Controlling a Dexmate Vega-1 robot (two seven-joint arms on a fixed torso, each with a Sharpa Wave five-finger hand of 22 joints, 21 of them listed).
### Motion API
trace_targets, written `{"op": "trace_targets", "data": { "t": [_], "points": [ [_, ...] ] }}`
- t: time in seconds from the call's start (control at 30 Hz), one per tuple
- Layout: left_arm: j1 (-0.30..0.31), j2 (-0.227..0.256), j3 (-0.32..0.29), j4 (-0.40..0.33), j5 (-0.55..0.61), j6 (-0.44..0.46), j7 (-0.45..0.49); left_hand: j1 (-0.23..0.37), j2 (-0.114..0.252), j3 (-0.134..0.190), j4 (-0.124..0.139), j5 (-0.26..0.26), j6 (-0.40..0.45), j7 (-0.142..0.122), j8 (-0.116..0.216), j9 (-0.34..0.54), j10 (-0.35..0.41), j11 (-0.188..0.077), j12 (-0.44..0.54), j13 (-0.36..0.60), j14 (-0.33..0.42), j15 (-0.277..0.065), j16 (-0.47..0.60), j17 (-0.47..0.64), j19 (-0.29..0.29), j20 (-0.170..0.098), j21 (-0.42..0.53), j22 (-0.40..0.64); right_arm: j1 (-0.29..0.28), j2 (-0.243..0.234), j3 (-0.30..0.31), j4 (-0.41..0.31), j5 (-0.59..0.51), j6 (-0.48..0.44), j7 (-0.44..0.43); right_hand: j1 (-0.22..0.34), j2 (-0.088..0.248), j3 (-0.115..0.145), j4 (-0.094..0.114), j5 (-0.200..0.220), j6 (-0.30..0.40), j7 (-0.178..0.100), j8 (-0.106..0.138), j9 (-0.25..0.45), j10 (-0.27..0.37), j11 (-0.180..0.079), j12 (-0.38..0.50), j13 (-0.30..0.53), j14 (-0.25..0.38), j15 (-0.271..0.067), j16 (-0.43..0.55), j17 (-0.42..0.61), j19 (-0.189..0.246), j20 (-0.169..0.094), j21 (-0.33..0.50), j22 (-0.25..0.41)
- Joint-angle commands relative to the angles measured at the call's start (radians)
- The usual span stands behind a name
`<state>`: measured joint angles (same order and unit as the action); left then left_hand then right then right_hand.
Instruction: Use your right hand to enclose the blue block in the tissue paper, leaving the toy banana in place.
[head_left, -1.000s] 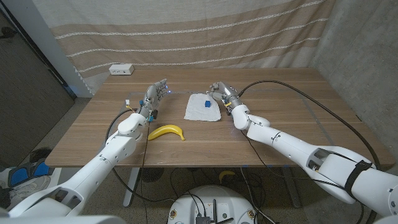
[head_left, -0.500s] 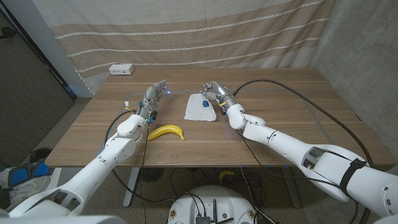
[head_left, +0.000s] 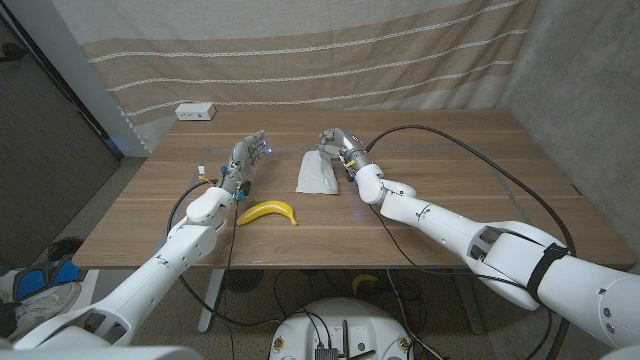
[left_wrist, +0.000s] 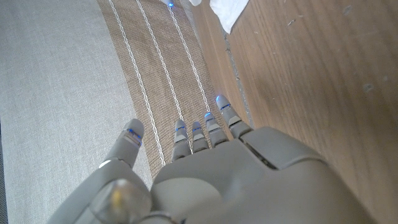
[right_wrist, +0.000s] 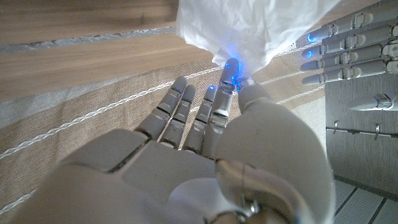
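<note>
The white tissue paper (head_left: 316, 172) lies folded over on the table's middle, and the blue block is hidden under it. My right hand (head_left: 336, 146) is at the tissue's far edge and pinches a corner of it between thumb and finger; the right wrist view shows the tissue (right_wrist: 249, 25) hanging from the fingertips (right_wrist: 233, 70). The yellow toy banana (head_left: 268, 211) lies nearer the front edge, left of the tissue. My left hand (head_left: 245, 158) stands beside the banana with fingers apart, holding nothing, seen as the left hand (left_wrist: 211, 168) in its own view.
A white box (head_left: 195, 112) sits at the table's far left edge. A striped curtain hangs behind the table. A corner of the tissue (left_wrist: 227, 9) shows in the left wrist view. The left hand's fingers (right_wrist: 348, 43) show in the right wrist view.
My right hand has carried the tissue's right edge leftwards, folding the sheet over the blue block, which is now covered. The left hand and banana have not moved.
</note>
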<state>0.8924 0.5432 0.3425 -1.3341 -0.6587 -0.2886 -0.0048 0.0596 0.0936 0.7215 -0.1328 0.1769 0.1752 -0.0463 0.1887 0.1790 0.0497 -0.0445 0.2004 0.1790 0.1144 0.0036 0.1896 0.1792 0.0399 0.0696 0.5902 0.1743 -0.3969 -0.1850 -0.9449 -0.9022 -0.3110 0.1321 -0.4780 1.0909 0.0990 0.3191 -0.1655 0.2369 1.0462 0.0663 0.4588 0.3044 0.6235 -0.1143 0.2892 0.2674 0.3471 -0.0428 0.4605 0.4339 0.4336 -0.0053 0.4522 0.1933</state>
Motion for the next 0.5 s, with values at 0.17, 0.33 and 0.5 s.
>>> {"op": "trace_targets", "data": {
  "t": [0.17,0.33,0.5],
  "points": [
    [0.005,0.006,-0.007,0.001,-0.005,-0.006,-0.007,0.01,0.049,0.001,-0.004,0.0,0.008,0.003,0.0,0.003,0.0,-0.001,-0.003,0.004,0.004,0.004,0.004,0.002,0.0,0.004,-0.006,0.005,0.094,0.126,-0.049,0.26,0.048,0.055,-0.039,0.004,0.002,0.003,0.003,0.005,-0.003,-0.005,0.007,0.007,0.009,0.001,0.001,0.003,0.007,-0.137,0.003,0.005,0.002,0.001,0.006,0.002],
    [-0.003,0.004,-0.005,0.01,-0.005,-0.006,-0.011,0.01,0.049,0.0,-0.004,0.0,0.008,0.003,-0.001,0.003,0.0,0.0,-0.003,0.004,0.003,0.004,0.004,0.002,0.001,0.004,-0.007,0.005,0.129,0.165,-0.076,0.358,0.057,0.093,-0.055,0.003,0.004,0.002,0.005,0.006,-0.006,-0.01,0.008,0.009,0.007,0.002,0.0,0.005,0.005,-0.137,0.004,0.006,0.001,0.002,0.008,0.002],
    [-0.011,0.002,-0.003,0.02,-0.003,-0.005,-0.015,0.01,0.049,0.001,-0.004,0.0,0.008,0.002,0.0,0.003,0.0,-0.001,-0.003,0.004,0.003,0.004,0.004,0.002,0.001,0.004,-0.008,0.005,0.161,0.203,-0.101,0.448,0.073,0.118,-0.059,-0.002,0.004,-0.001,0.007,0.006,-0.011,-0.021,0.005,0.007,0.003,-0.002,-0.002,0.006,0.004,-0.136,0.005,0.009,0.001,0.002,0.009,0.002]
  ]
}}
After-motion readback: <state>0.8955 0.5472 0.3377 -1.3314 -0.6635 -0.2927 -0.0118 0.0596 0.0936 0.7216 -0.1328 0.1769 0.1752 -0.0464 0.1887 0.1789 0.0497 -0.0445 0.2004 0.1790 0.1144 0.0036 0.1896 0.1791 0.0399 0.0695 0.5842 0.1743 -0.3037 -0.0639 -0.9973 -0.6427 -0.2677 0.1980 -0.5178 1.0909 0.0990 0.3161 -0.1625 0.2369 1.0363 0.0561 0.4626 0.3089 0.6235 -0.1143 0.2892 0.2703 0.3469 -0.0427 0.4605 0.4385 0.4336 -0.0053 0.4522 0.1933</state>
